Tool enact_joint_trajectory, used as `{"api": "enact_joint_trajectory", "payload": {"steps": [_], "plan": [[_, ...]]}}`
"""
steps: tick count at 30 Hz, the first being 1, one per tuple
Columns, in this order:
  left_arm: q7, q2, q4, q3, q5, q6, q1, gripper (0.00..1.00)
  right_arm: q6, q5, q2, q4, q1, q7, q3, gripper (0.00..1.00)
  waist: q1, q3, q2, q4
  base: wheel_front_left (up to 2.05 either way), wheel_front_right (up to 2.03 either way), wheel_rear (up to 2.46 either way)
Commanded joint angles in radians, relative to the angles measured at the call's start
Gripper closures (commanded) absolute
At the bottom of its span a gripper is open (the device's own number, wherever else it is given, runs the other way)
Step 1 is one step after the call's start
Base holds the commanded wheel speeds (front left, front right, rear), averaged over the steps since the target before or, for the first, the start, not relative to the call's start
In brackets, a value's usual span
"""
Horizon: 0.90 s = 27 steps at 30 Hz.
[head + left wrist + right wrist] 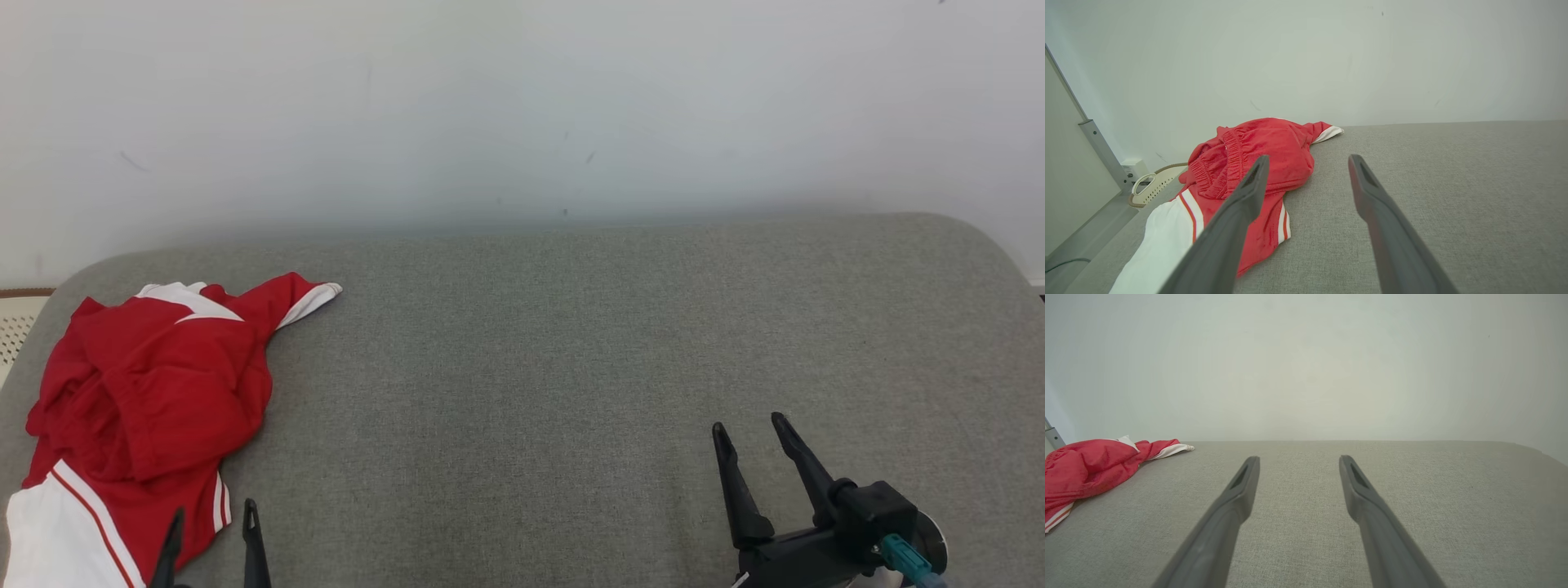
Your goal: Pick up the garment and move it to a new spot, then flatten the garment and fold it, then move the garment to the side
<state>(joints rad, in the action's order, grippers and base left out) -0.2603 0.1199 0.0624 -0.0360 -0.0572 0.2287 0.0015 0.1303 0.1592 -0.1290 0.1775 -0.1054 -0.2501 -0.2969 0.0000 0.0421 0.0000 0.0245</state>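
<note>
A red garment (155,400) with white panels and stripes lies crumpled at the left end of the grey padded surface (555,367). In the left wrist view the garment (1257,159) lies just ahead of my fingers, its elastic waistband bunched on top. My left gripper (214,516) stands open at the garment's near edge, nothing between its fingers. My right gripper (747,429) stands open over bare fabric at the lower right, far from the garment. From the right wrist, the garment (1090,465) sits at the far left, and the right gripper (1298,459) is empty.
A white wall (522,106) rises right behind the padded surface. Off the surface's left end stand a pale perforated basket (1153,185) and a grey metal frame post (1102,153). The surface's rounded right end (1000,253) drops away.
</note>
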Motion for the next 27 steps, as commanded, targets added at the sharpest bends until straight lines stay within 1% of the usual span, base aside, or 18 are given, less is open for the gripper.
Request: {"api": "enact_joint_trajectory", "payload": {"steps": [1, 4, 9, 13, 19, 27], "plan": [[-0.003, 0.007, -0.007, 0.008, 0.024, 0.002, 0.018, 0.0, 0.001, -0.018, 0.003, -0.007, 0.015, -0.011, 0.0, 0.0, 0.0, 0.0, 0.0, 0.0, 0.0, 0.0, 0.0], [-0.003, 0.009, -0.012, 0.013, 0.039, 0.007, 0.025, 0.0, 0.001, -0.039, 0.011, -0.005, 0.021, -0.02, 0.008, 0.0, 0.0, 0.001, 0.0, -0.001, 0.0, 0.0, 0.0], [-0.003, 0.008, -0.013, 0.012, 0.025, 0.002, 0.022, 0.0, 0.001, -0.033, 0.018, 0.01, 0.022, -0.017, 0.023, 0.0, 0.0, 0.0, 0.0, -0.003, 0.0, 0.0, 0.0], [-0.003, 0.007, -0.013, 0.014, 0.02, 0.0, 0.023, 0.0, 0.001, -0.039, 0.032, 0.007, 0.029, -0.017, 0.06, 0.0, 0.0, 0.0, 0.0, -0.004, 0.0, 0.0, 0.0], [-0.003, 0.005, -0.011, 0.014, 0.014, -0.003, 0.026, 0.0, 0.001, -0.04, 0.044, 0.017, 0.033, -0.017, 0.069, 0.0, 0.0, 0.001, 0.0, -0.006, 0.0, 0.0, 0.0], [-0.003, 0.009, 0.015, 0.006, 0.001, -0.028, 0.022, 0.0, 0.001, -0.034, 0.049, 0.032, 0.028, -0.017, 0.072, 0.0, 0.0, 0.006, 0.0, -0.005, 0.0, 0.0, 0.0]]}}
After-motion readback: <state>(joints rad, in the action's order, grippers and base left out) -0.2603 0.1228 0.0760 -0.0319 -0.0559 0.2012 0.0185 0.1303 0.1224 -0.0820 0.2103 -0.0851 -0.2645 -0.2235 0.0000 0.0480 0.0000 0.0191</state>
